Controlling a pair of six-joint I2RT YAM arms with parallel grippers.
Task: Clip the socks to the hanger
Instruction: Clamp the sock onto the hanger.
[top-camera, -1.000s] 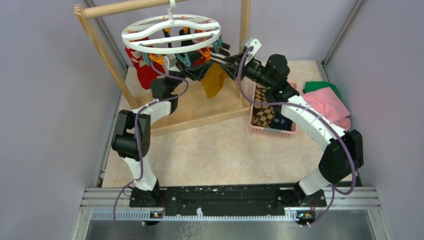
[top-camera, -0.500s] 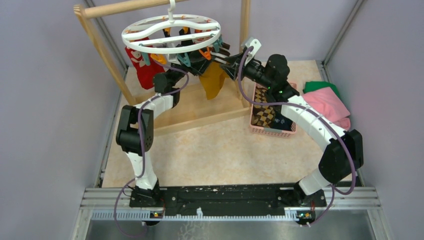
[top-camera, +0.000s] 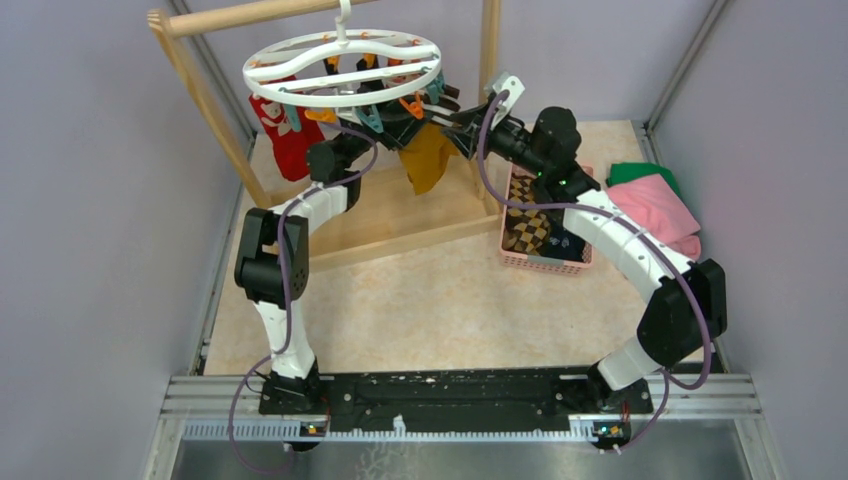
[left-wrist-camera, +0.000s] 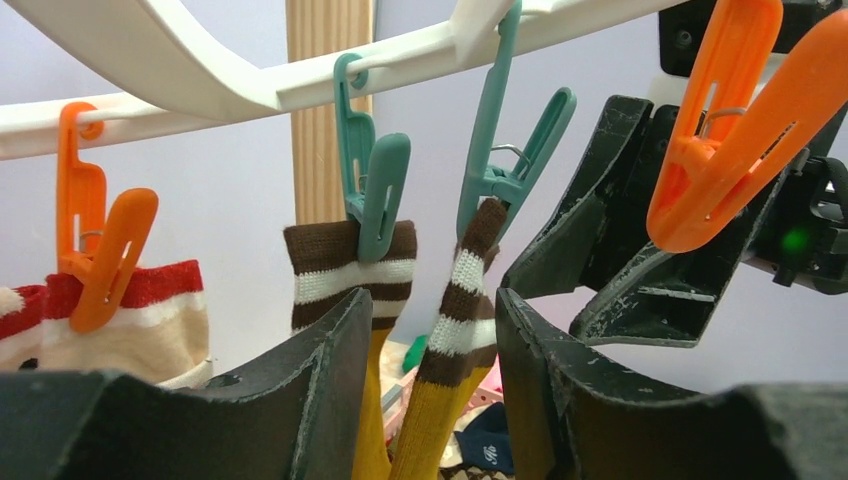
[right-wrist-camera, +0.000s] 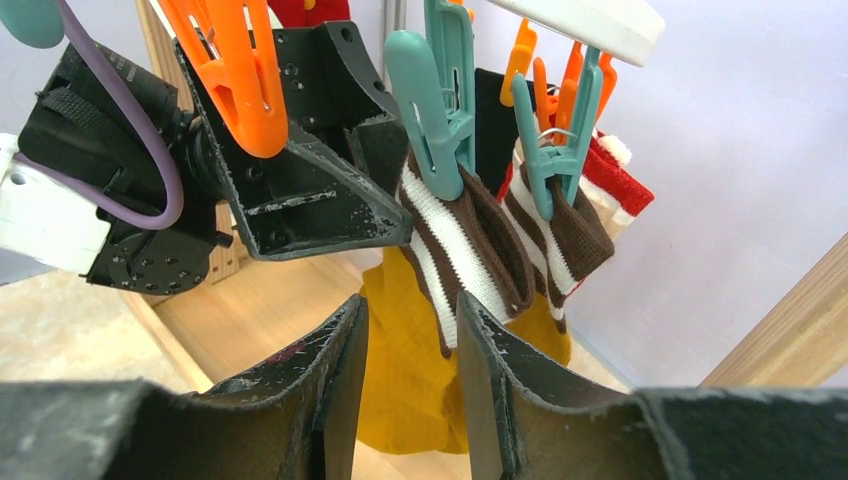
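Left gripper stands spread, its jaws straddling the mustard sock just below the striped cuff, with no sure pinch that I can see. To its right, the right gripper is parted too, with the sock showing through its gap. Farther up, a teal clip bites that cuff under the hanger. I'd check the cuff sits deep in the clip, then back off gently without tugging down.

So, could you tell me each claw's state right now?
Left claw: open, mustard sock between its fingers.
Right claw: at that sock; grip cannot be told.
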